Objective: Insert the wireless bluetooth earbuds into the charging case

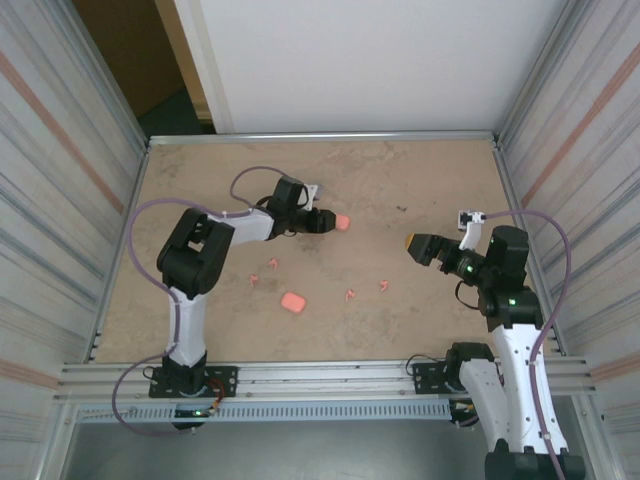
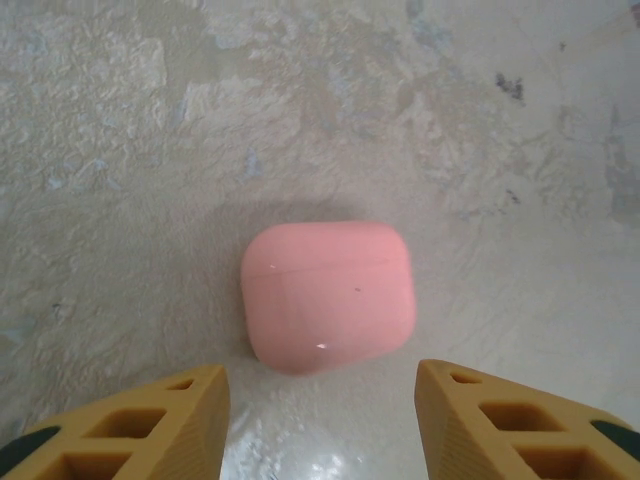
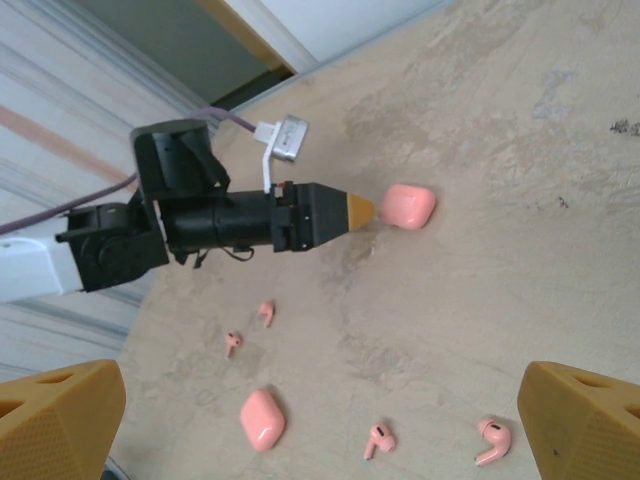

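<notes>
Left wrist shows a closed pink case (image 2: 328, 296).

1. The desk (image 1: 400, 190) is flat and tan, with pale patches and a few small dark specks (image 1: 403, 209).
2. Grey ribbed walls (image 1: 60, 200) stand on its left and right, each with a thin orange stripe (image 1: 62, 122).
3. A big white wall (image 1: 370, 60) stands at the back.
4. Left of it is a dark gap (image 1: 175, 110) beside a brown panel (image 1: 120, 50).
5. A silver metal rail (image 1: 320, 378) runs along the near edge.
</notes>
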`<action>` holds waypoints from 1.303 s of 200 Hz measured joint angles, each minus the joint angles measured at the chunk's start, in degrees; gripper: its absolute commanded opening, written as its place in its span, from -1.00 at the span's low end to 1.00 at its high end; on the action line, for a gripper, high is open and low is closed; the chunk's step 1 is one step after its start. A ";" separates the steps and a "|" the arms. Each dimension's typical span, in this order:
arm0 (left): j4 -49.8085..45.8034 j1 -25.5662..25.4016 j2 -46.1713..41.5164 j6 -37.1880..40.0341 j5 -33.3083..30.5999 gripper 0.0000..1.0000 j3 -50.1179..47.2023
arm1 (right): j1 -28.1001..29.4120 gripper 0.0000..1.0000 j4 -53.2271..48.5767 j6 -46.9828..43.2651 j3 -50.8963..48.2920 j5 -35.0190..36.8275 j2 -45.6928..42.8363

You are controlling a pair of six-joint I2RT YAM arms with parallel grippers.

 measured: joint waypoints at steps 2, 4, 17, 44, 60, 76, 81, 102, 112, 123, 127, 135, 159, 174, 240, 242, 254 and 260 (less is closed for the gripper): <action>0.02 0.00 -0.35 0.00 0.04 0.07 -0.17 | 0.00 0.99 0.00 0.00 0.02 0.00 0.02; 0.09 0.00 -0.74 0.00 0.02 0.07 -0.39 | 0.00 0.99 0.02 0.00 0.09 -0.02 0.02; 0.39 0.00 -3.74 0.00 0.20 0.09 -1.79 | 0.00 0.99 -0.15 0.00 0.31 -0.20 0.11; 2.01 0.07 -11.72 0.24 0.22 0.15 -4.68 | 0.79 0.99 -0.11 0.02 0.39 -0.33 0.22; 3.37 0.17 -16.92 0.59 0.11 0.17 -7.02 | 3.15 0.99 0.26 0.02 0.39 0.22 0.31; 4.70 0.46 -21.53 0.72 -0.07 0.18 -9.64 | 7.04 0.99 0.74 -0.07 0.39 1.70 0.57; 5.20 0.61 -22.82 0.79 -0.09 0.19 -10.62 | 8.50 0.99 0.92 -0.15 0.39 2.27 0.70; 6.51 1.46 -28.09 1.09 -1.18 0.25 -14.78 | 15.76 0.99 1.75 -1.25 0.44 6.34 1.86; 6.75 1.92 -30.42 1.29 -2.21 0.30 -16.83 | 19.37 0.99 2.25 -1.68 0.48 8.50 2.67; 6.93 2.34 -32.79 1.79 -3.54 0.36 -18.80 | 22.97 0.99 2.78 -2.36 0.72 10.84 3.93; 7.06 2.54 -33.64 1.84 -4.11 0.39 -19.54 | 24.26 0.99 2.93 -2.60 0.90 11.72 4.50; 7.17 2.82 -35.41 2.23 -5.22 0.43 -20.94 | 26.45 0.99 2.95 -2.80 1.36 13.29 5.75; 7.50 3.74 -40.94 3.39 -8.76 0.63 -24.96 | 32.35 0.99 3.17 -3.85 3.32 17.86 10.27; 7.74 4.55 -44.26 3.85 -10.97 0.72 -27.36 | 35.71 0.99 3.15 -4.28 5.03 20.55 13.38; 7.61 11.85 -53.07 3.96 -16.11 0.84 -36.89 | 50.16 0.98 3.17 -8.31 12.83 27.61 30.75; 7.52 12.02 -53.22 3.85 -16.17 0.84 -37.09 | 50.51 0.98 3.15 -8.44 13.11 27.76 31.39; 7.26 13.66 -54.40 3.50 -16.63 0.85 -38.56 | 52.70 0.98 2.78 -9.20 15.06 28.37 34.95; 7.19 14.51 -55.04 3.32 -16.79 0.86 -39.26 | 53.68 0.97 2.62 -9.79 16.09 28.76 36.83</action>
